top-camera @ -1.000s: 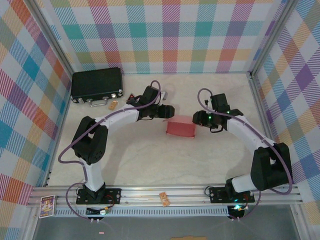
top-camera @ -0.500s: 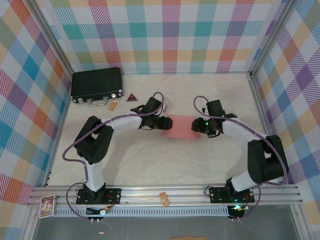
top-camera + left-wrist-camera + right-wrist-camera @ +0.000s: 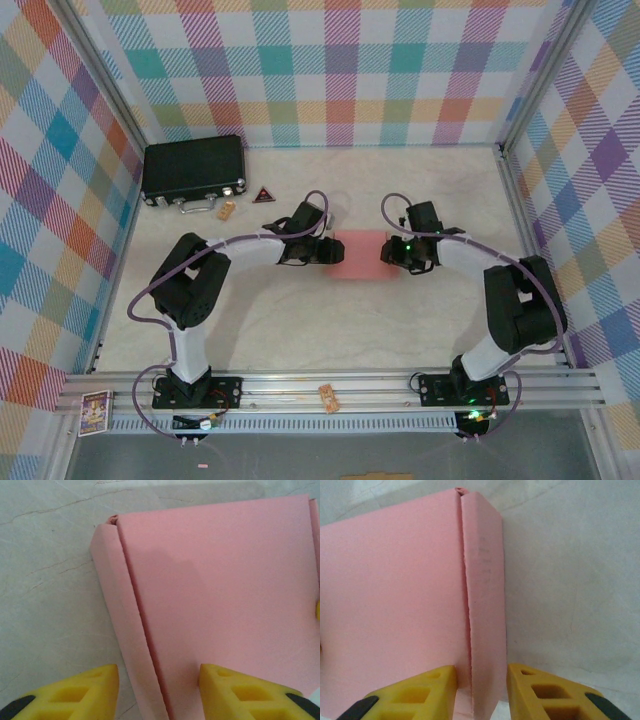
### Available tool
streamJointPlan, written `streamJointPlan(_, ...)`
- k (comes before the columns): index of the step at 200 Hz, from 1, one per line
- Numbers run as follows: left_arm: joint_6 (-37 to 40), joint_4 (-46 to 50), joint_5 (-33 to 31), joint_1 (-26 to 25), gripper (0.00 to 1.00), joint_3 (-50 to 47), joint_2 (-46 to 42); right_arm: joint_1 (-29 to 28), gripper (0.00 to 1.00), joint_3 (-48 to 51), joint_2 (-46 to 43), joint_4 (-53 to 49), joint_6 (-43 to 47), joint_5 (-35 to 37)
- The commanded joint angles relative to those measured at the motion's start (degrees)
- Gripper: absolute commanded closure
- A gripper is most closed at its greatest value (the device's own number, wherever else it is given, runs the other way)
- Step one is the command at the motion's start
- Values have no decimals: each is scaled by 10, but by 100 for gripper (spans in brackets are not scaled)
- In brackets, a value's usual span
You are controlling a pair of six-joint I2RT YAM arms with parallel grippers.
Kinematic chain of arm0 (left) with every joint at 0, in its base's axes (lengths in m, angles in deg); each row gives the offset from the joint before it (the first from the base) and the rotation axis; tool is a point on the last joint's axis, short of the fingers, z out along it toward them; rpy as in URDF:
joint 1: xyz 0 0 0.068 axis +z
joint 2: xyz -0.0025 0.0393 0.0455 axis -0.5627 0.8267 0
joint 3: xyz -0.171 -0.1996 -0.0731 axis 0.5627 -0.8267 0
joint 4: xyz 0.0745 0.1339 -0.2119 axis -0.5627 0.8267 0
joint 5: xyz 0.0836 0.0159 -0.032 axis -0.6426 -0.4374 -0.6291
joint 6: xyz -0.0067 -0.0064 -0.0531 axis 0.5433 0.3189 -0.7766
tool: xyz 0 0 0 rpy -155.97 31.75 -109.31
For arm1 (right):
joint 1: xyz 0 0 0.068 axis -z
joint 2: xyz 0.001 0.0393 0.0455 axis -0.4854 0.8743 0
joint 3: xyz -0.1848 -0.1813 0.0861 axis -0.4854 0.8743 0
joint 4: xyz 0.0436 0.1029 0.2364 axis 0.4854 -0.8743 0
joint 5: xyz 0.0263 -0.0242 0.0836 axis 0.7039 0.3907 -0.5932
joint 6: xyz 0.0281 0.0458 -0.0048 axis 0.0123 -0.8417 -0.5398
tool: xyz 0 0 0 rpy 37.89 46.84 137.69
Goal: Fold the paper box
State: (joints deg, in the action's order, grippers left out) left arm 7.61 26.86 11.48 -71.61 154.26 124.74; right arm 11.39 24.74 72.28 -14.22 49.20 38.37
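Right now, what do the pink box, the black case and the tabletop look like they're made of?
Pink box: probably thin matte card; its creased edge and folded side flap look soft and unglossy.
Black case: hard shell, plastic or metal unclear; the pale shiny fittings along its front edge look metallic.
Tabletop: smooth and pale with thin dark veins, like marble or a printed imitation.

Back wall (image 3: 330,70) ahead of you: pastel plaid, teal, pink, orange, yellow checks. Left wall (image 3: 55,200) and right wall (image 3: 595,200) carry same plaid, set on diagonal. Silver frame post (image 3: 100,75) climbs back-left corner, twin post on back-right. Table top (image 3: 300,330) pale cream, marble look; your wrist views pick up fine dark veins in it. Aluminium rail (image 3: 380,385) spans near edge, slotted strip just under it. Grey surface (image 3: 400,450) at bottom of view. Light soft and even, shadows faint.
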Motion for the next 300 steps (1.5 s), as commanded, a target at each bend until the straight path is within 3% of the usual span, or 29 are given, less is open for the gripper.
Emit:
streamJointPlan(1,-10,-1,1,-5,55,-16,2,-6,69,-1,38,-24,6,24)
streamJointPlan(61,-11,1,6,-8,59,-7,6,-40,77,-49,68,-69,37,54)
streamJointPlan(110,-5,27,-23,-7,59,5,3,-50,76,-59,70,-85,34,93)
streamJointPlan(128,-3,26,-30,-4,57,1,-14,-47,70,-60,49,-86,35,91)
streamJointPlan(181,-3,12,-6,31,48,-10,-48,-4,65,-81,13,-83,58,14)
streamJointPlan(210,-2,9,21,45,48,-3,-41,6,65,-93,24,-87,67,-8)
streamJointPlan(300,-20,-26,92,42,59,5,3,5,77,-118,90,-74,70,-46)
